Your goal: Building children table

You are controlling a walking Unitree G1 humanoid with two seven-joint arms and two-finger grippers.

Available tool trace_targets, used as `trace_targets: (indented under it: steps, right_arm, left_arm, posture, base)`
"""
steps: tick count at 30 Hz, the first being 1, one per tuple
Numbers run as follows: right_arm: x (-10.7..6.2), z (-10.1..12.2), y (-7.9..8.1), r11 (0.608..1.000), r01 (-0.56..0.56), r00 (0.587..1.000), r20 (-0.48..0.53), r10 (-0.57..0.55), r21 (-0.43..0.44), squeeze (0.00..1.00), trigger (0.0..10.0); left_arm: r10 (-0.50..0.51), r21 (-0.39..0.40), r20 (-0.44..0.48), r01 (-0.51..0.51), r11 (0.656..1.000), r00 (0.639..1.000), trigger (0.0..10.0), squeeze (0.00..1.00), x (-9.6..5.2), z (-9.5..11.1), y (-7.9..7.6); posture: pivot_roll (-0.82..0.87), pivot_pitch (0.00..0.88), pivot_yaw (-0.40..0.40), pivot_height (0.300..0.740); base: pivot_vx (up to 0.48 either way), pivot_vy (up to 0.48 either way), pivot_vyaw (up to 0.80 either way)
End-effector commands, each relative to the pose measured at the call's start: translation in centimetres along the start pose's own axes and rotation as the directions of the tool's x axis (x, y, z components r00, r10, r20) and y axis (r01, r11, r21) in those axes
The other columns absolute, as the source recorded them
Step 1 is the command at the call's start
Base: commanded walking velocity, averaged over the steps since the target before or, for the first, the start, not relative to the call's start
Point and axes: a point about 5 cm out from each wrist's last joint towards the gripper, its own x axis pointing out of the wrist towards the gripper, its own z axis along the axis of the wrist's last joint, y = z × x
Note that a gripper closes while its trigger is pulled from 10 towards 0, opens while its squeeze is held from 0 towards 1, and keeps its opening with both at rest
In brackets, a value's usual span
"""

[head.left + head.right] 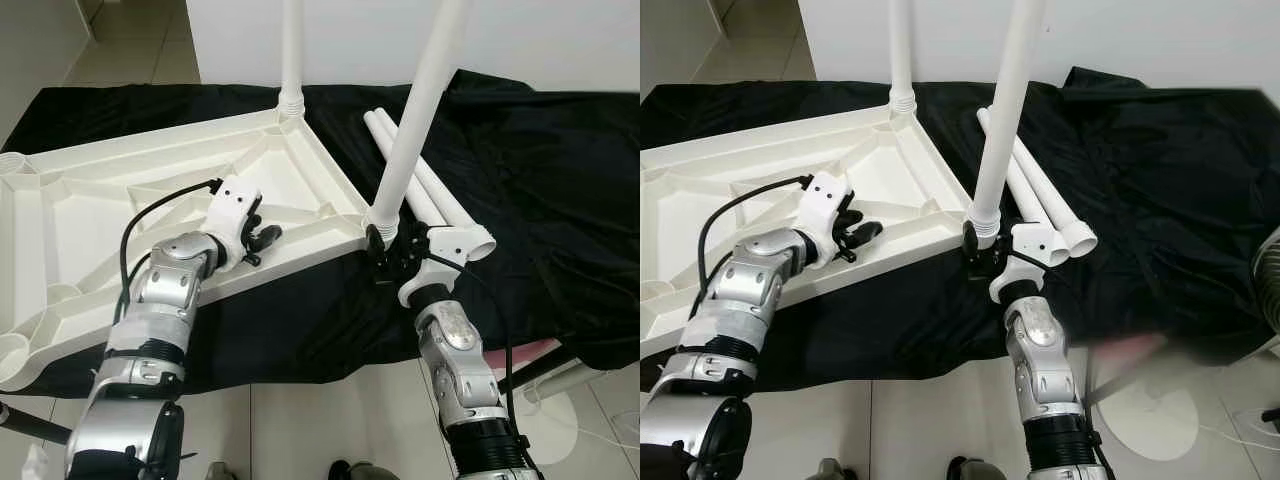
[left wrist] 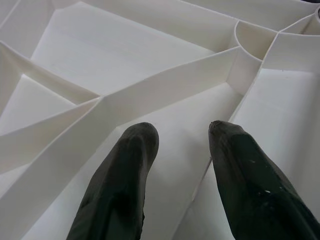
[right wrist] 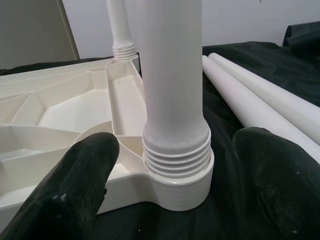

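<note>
From the head views, the upturned tabletop lies on black cloth, beneath the left hand, fingers parted, holding nothing. Right wrist view: the right hand straddles the leg, open, threads partly seated.

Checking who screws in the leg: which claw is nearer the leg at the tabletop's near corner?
Right claw, open around the leg base. Left claw is over the tabletop ribs, well aside.

Bright, even indoor light — soft shadows, lower-right blur in right eye view.
</note>
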Motion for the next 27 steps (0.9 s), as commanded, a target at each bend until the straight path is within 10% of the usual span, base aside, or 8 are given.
trace_targets:
  steps: [1, 15, 16, 22, 23, 27]
  right_arm:
    - [-0.2, -0.3, -0.3, 1.0, 0.013, 1.0, -0.005, -0.013, -0.008, 0.0, 10.0]
    - [-0.4, -0.7, -0.9, 0.999, 0.021, 1.0, -0.019, -0.021, -0.026, 0.0, 10.0]
    - [-0.4, -0.7, -0.8, 0.999, 0.019, 1.0, -0.021, -0.019, -0.027, 0.0, 10.0]
    - [-0.3, -0.8, -0.7, 1.0, 0.012, 1.0, -0.024, -0.013, -0.028, 0.0, 10.0]
    - [-0.3, -0.8, -0.7, 1.0, 0.01, 1.0, -0.025, -0.011, -0.029, 0.0, 10.0]
    - [-0.2, -0.9, -0.7, 0.999, 0.007, 1.0, -0.027, -0.008, -0.032, 0.0, 10.0]
  left_arm:
    - [0.121, -0.025, -0.022, -0.122, 0.992, 0.992, 10.0, 0.0, -0.8, 0.0, 1.2]
    - [-0.047, -0.09, -0.013, 0.046, 0.995, 0.999, 10.0, 0.0, -2.5, 0.1, 0.6]
    - [-0.061, -0.101, -0.003, 0.06, 0.993, 0.998, 10.0, 1.0, -2.6, 0.1, 0.5]
    - [-0.123, -0.059, 0.006, 0.123, 0.991, 0.992, 10.0, 1.0, -3.0, 0.3, -0.3]
    - [-0.159, -0.061, 0.02, 0.16, 0.985, 0.987, 10.0, 0.0, -3.1, 0.5, -0.8]
    - [-0.243, -0.103, 0.059, 0.248, 0.963, 0.968, 10.0, 0.0, -3.5, 0.9, -1.8]
  posture:
    - [-0.04, 0.098, -0.01, 0.74]
    - [-0.03, 0.095, -0.023, 0.74]
    - [-0.03, 0.095, -0.025, 0.74]
    - [-0.03, 0.094, -0.031, 0.74]
    - [-0.03, 0.093, -0.032, 0.74]
    - [-0.03, 0.093, -0.034, 0.74]
  base:
    - [0.0, 0.0, 0.0]
    - [0.0, 0.0, 0.0]
    - [0.0, 0.0, 0.0]
    - [0.0, 0.0, 0.0]
    - [0.0, 0.0, 0.0]
    - [0.0, 0.0, 0.0]
